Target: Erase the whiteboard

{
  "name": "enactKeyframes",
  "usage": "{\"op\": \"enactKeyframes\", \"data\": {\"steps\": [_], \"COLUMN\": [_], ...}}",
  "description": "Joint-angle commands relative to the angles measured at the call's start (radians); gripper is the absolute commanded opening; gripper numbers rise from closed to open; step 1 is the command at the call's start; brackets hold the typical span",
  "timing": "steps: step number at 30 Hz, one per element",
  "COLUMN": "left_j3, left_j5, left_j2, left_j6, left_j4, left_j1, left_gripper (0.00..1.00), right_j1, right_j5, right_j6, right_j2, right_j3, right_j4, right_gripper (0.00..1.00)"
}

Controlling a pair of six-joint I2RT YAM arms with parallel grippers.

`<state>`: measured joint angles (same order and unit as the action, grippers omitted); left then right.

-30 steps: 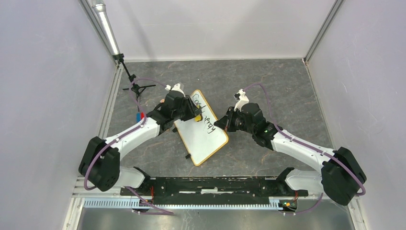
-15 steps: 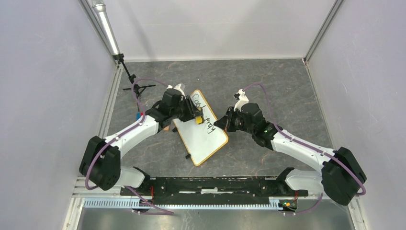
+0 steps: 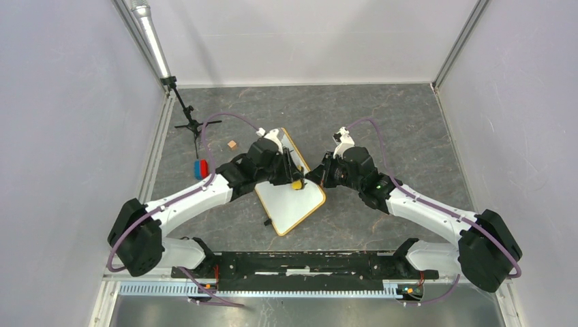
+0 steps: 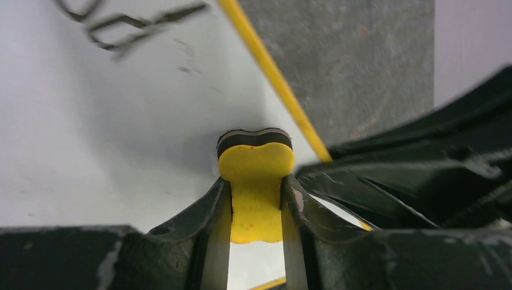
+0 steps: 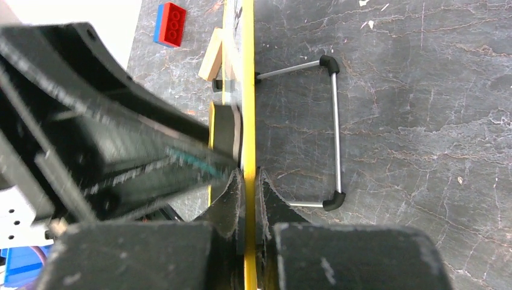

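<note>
The whiteboard (image 3: 290, 204) is propped slantwise on its wire stand in the middle of the table (image 3: 382, 122), between the two arms. Its right edge is clamped in the closed right gripper (image 5: 249, 181), evidently so that the board is kept from sliding under rubbing. A yellow eraser (image 4: 256, 175) is pinched in the closed left gripper (image 4: 256, 202) and pressed felt-down near that edge. Black handwriting (image 4: 121, 24) is seen beyond the eraser, so erasing is judged unfinished.
</note>
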<state>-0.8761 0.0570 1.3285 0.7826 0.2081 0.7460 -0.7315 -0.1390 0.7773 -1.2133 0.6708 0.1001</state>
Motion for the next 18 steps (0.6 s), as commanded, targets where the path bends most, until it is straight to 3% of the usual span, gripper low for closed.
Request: {"op": "enactKeyframes", "data": {"steps": [1,4,8,12,16,18], "left_j3": [0.003,-0.008,0.042,0.088,0.106,0.101], "left_j5": [0.062,0.041,0.135,0.083,0.061,0.027], "left_j2": [0.068,0.097,0.138,0.119,0.079,0.060], "left_j6": [-0.015,-0.060,-0.077,-0.111,-0.105,-0.079], "left_j4": [0.017,0.050,0.037,0.064,0.068,0.059], "left_j1": [0.093,0.041,-0.087,-0.141,-0.133,-0.075], "left_gripper": [0.21,0.21,0.20,0.20,0.20,0.20], "right_j1": [-0.054,-0.057,-0.059,-0.060,-0.061,-0.061], "right_j5": [-0.053,-0.053,-0.047,-0.045,-0.049,-0.048], "right_j6": [-0.023,-0.024,-0.031,-0.026,-0.029,-0.029], "right_j2": [-0.009,-0.009,-0.007,-0.003,-0.008,-0.013], "right_j3": [0.022,0.028,0.036,0.029,0.029,0.030], "right_j4": [0.013,0.011,-0.002,0.004,0.005,0.009], "right_gripper": [0.00,0.00,0.00,0.00,0.00,0.00]}}
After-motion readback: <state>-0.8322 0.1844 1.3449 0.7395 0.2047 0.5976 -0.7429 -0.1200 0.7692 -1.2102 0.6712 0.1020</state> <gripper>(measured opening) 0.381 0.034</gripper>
